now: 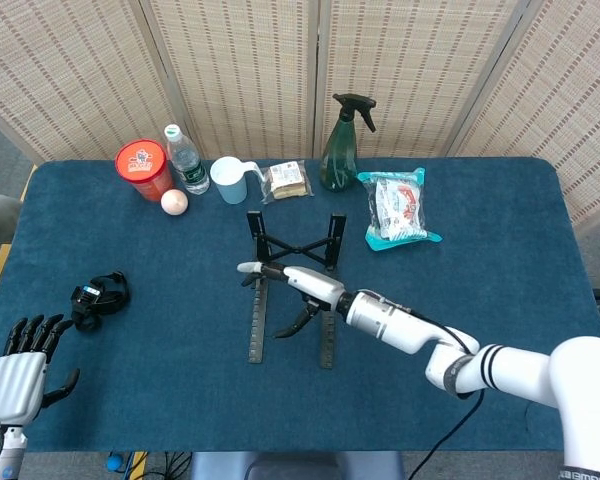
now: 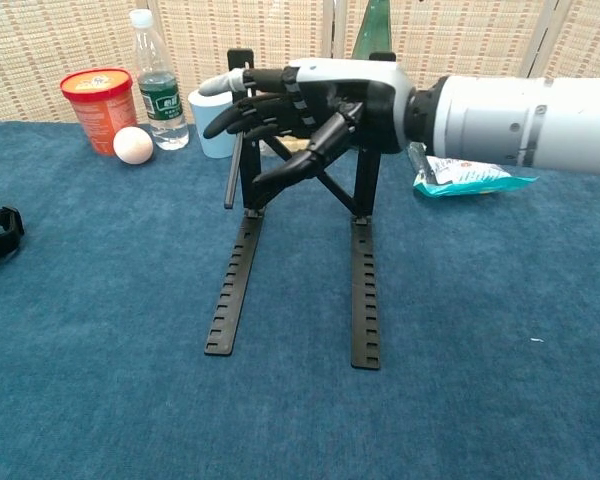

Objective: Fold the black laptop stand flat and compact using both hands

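— 2 rails of the black laptop stand (image 1: pixel 290 300) lie flat near the middle of the blue bench (image 1: pixel 500 250), with its 2 uprights and crossed braces standing at the far end.

— And the right robot hand (image 2: pixel 300 105)?

— It reaches across in front of the uprights, fingers (image 2: pixel 242 112) extended toward the left upright, thumb pointing down by the braces. Fingers are spread apart; whether they touch the stand I cannot tell, and nothing is clamped in them.

— The left robot hand (image 1: pixel 20 365)?

— It hangs at the near left edge of the bench, fingers spread, holding nothing. Just beyond it sits a small black strap-like object (image 1: pixel 100 296).

— What stands behind the stand?

— Along the far side: a red tub (image 1: pixel 143 168), a water bottle (image 1: pixel 186 160), an egg (image 1: pixel 174 202), a pale blue cup (image 1: pixel 230 180), a wrapped sandwich (image 1: pixel 287 180), a green spray bottle (image 1: pixel 341 148) and a snack bag (image 1: pixel 398 208).
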Robot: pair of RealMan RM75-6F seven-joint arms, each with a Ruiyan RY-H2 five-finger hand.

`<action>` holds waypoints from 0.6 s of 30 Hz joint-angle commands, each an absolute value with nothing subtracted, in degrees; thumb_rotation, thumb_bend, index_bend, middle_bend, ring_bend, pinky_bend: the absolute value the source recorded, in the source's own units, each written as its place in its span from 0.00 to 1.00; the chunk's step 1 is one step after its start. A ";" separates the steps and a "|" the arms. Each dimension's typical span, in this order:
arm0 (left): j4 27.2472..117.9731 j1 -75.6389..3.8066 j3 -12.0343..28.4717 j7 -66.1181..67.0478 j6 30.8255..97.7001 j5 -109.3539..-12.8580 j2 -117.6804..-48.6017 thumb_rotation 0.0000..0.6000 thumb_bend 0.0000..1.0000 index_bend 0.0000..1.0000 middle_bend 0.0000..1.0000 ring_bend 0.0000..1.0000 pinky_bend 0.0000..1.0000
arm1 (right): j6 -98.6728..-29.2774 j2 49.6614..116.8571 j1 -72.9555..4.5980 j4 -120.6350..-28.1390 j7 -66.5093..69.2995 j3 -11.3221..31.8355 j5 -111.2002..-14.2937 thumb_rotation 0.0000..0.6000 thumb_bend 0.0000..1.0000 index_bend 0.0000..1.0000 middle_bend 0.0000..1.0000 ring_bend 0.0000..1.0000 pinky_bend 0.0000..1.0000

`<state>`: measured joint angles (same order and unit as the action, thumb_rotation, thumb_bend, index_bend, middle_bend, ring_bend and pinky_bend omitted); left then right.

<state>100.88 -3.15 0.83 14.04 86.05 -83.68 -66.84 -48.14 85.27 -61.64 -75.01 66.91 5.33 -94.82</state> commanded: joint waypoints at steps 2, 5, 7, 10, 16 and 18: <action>100.76 -2.89 0.79 13.95 86.29 -83.58 -66.84 1.00 0.27 0.15 0.12 0.06 0.00 | -44.38 90.01 -65.09 -70.14 66.76 7.19 -92.38 1.00 0.00 0.11 0.22 0.08 0.03; 100.63 -2.71 0.87 13.70 86.60 -83.60 -66.83 1.00 0.27 0.15 0.12 0.06 0.00 | -42.89 92.91 -66.63 -66.76 66.69 7.95 -91.28 1.00 0.00 0.11 0.22 0.08 0.03; 100.51 -2.57 0.88 13.51 86.90 -83.83 -66.91 1.00 0.27 0.15 0.12 0.06 0.00 | -41.93 95.07 -67.77 -64.29 66.81 8.58 -90.49 1.00 0.00 0.11 0.22 0.08 0.03; 100.32 -2.43 0.80 13.39 87.05 -84.02 -66.96 1.00 0.27 0.15 0.12 0.06 0.00 | -40.24 97.72 -69.46 -61.06 67.04 9.28 -89.53 1.00 0.00 0.11 0.22 0.08 0.03; 100.21 -2.24 0.72 13.04 87.21 -84.35 -66.82 1.00 0.27 0.15 0.12 0.06 0.00 | -36.91 101.53 -71.84 -55.73 67.60 9.56 -88.12 1.00 0.00 0.11 0.22 0.08 0.03; 100.22 -2.19 0.62 13.04 87.13 -84.42 -66.82 1.00 0.27 0.15 0.12 0.06 0.00 | -35.64 102.56 -72.44 -54.06 67.82 9.53 -87.59 1.00 0.00 0.11 0.22 0.08 0.03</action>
